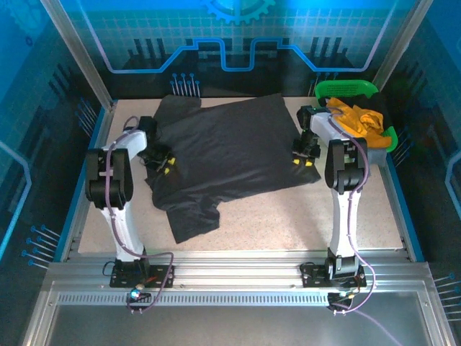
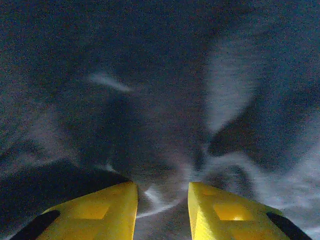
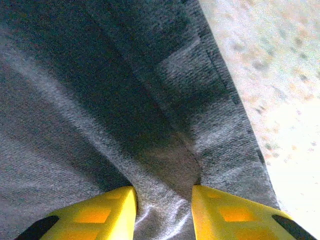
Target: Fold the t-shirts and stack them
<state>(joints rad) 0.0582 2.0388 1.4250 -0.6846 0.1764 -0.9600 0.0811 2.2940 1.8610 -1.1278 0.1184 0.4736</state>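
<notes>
— From above: why do our left tool (image 1: 162, 164) and right tool (image 1: 302, 160) sit at opposite edges of the black t-shirt (image 1: 230, 155)?
— To lift both sides for a fold, we reckon. It lies spread between them on the table (image 1: 302, 216).
— Left wrist?
— Cloth bunches between part-open fingers, but it is blurred and we cannot tell whether they grip.
— Right wrist?
— Here we see the part-open fingers over a ridge of cloth, with bare table right of the tool.

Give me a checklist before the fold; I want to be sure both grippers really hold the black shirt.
1. Right gripper pinches the black t-shirt at its edge: not ok, its fingers are still apart over a fold.
2. Left gripper holds cloth: cannot tell, blurred view.
3. Shirt lies flat: not ok, rumpled by the left gripper.
4. Bare table near the arms for folding: ok.
5. Orange t-shirt in the green basket, off the black one: ok.
</notes>
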